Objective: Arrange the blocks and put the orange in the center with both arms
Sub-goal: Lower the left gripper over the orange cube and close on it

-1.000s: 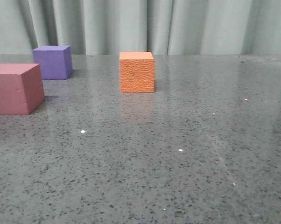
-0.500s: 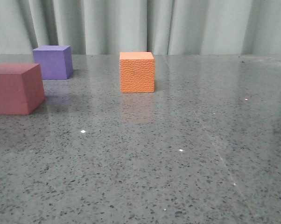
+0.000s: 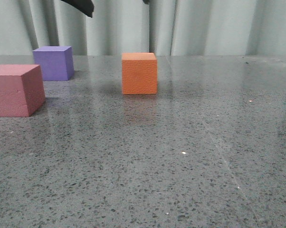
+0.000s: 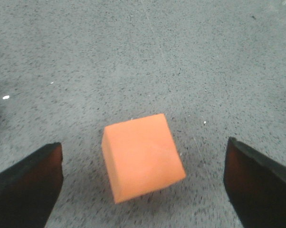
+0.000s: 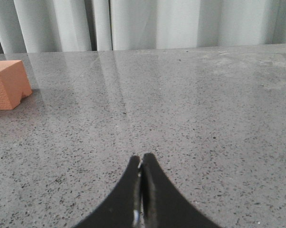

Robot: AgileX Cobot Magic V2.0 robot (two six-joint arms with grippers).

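red-pink cube (image 3: 15, 90) cut by front view's left edge, left gripper (image 3: 115, 5) mostly above frame, 2 finger tips showing

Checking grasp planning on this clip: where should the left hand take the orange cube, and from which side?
From above, on two opposite vertical faces. The orange cube sits flat and alone on the table, with the open left hand above it, fingers either side. It looks turned relative to them, so a small wrist rotation would probably square the grip.

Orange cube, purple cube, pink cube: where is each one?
orange cube (image 3: 139, 76), front view, middle of its front face.
purple cube (image 3: 52, 65), front view, front face.
dusty red-pink cube (image 3: 10, 96), front view, front face.
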